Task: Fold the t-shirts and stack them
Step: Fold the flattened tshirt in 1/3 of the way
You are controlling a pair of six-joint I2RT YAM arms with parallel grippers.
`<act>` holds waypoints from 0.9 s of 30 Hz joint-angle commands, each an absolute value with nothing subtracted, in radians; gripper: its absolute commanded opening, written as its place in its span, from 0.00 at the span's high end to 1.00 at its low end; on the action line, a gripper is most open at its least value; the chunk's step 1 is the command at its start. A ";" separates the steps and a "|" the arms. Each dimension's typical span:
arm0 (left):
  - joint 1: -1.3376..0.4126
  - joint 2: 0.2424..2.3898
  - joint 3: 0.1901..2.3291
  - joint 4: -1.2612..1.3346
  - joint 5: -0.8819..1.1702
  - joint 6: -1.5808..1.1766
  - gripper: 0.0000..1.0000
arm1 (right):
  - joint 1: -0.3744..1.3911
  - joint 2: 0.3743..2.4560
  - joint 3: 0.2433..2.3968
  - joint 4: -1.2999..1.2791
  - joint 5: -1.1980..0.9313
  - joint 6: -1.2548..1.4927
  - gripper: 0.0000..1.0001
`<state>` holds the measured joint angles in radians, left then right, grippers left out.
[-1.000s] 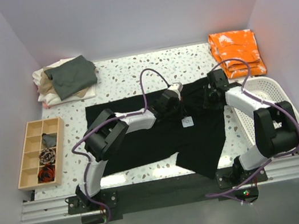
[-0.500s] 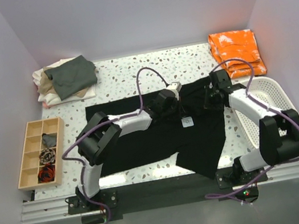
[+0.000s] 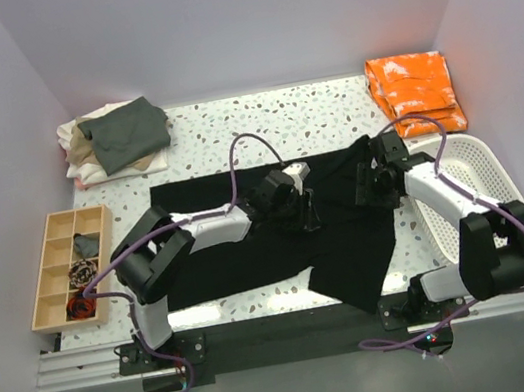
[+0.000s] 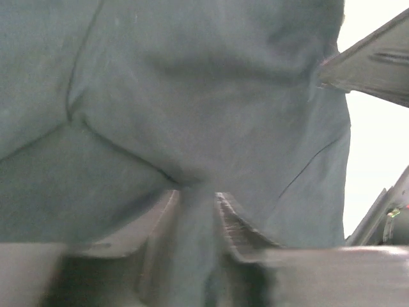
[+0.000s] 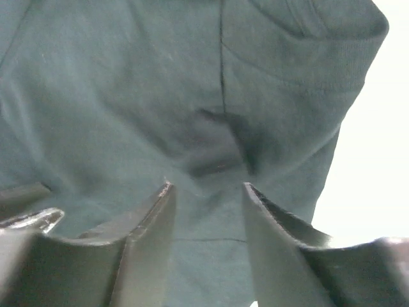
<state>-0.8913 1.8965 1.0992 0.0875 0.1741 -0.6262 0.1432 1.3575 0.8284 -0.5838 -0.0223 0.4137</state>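
A black t-shirt (image 3: 241,250) lies spread across the middle of the table, its lower right part hanging over the near edge. My left gripper (image 3: 305,211) rests low on its upper middle, jaws apart, with a ridge of the black cloth (image 4: 192,96) running between the blurred fingertips (image 4: 220,198). My right gripper (image 3: 367,188) stands over the shirt's right sleeve area, clearly open (image 5: 206,187), with dark cloth (image 5: 128,96) below and nothing pinched. A stack of folded t-shirts (image 3: 115,141), grey-green on top of tan and cream, sits at the back left.
An orange cloth (image 3: 414,93) lies folded at the back right. A white basket (image 3: 482,208) stands along the right edge beside the right arm. A wooden compartment tray (image 3: 70,267) with small items sits at the left. Purple cables loop over both arms.
Both grippers have gone from shut to open and let go of the black cloth. Both have moved toward the near edge, and the small white label no longer shows.
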 commanded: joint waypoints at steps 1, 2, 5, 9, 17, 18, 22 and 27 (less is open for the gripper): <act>-0.894 1.835 1.072 0.063 0.180 -0.597 0.00 | 0.146 1.327 0.822 -0.624 0.031 0.406 0.37; -0.894 1.832 1.074 0.061 0.176 -0.594 0.00 | 0.146 1.304 0.827 -0.621 0.043 0.408 0.36; -0.894 1.822 1.095 0.045 0.151 -0.581 0.00 | 0.146 1.278 0.867 -0.623 0.089 0.416 0.32; -0.878 1.799 1.135 0.017 0.075 -0.557 0.00 | 0.144 1.301 0.907 -0.533 0.090 0.429 0.31; -0.695 1.743 1.095 0.078 0.089 -0.551 0.00 | 0.144 1.557 1.046 -0.376 0.031 0.449 0.33; -0.657 1.735 1.086 0.078 0.084 -0.545 0.00 | 0.146 1.583 1.061 -0.370 0.019 0.446 0.34; -0.585 1.689 1.022 0.077 0.038 -0.493 0.00 | 0.146 1.669 1.120 -0.338 0.002 0.439 0.34; -0.514 1.658 0.971 0.081 0.008 -0.471 0.00 | 0.144 1.758 1.193 -0.344 0.006 0.426 0.34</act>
